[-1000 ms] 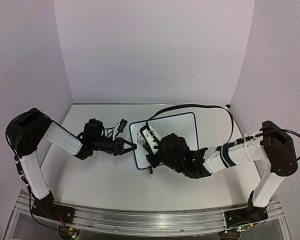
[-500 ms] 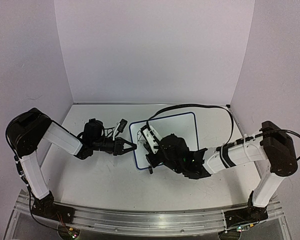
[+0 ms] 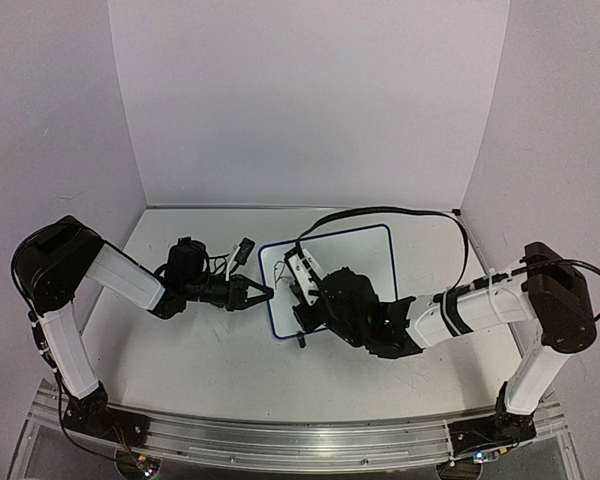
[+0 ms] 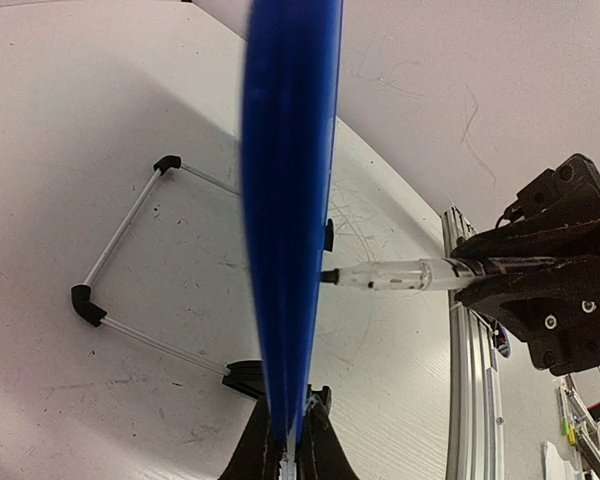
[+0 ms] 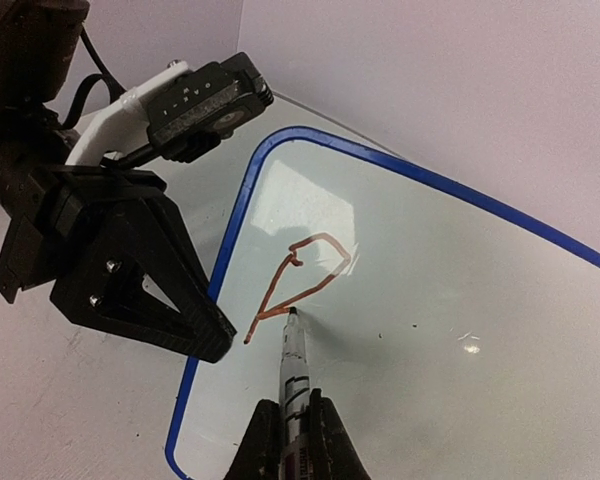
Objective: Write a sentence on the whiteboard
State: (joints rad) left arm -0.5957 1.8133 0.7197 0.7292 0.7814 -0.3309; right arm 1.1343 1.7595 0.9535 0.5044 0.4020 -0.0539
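The whiteboard [image 3: 365, 250], white with a blue rim, stands propped on the table in front of both arms. My left gripper [image 3: 263, 293] is shut on its left rim, which runs edge-on as a blue band [image 4: 290, 200] into the closed fingers [image 4: 298, 445]. My right gripper [image 5: 296, 435] is shut on a white marker [image 5: 293, 370] whose dark tip touches the board face [image 5: 430, 330]. Of the sentence only a reddish-brown looped stroke [image 5: 305, 275] shows, ending at the tip. The marker [image 4: 400, 275] meets the board from the right in the left wrist view.
Behind the board its wire stand [image 4: 120, 260] and a black clip foot [image 4: 242, 377] rest on the scuffed tabletop. An aluminium rail [image 3: 280, 440] runs along the near edge. A black cable [image 3: 380, 212] arcs over the board's far side. White walls close in three sides.
My right gripper has crept slightly to the right with the marker on the board. The left arm and the board have not moved.
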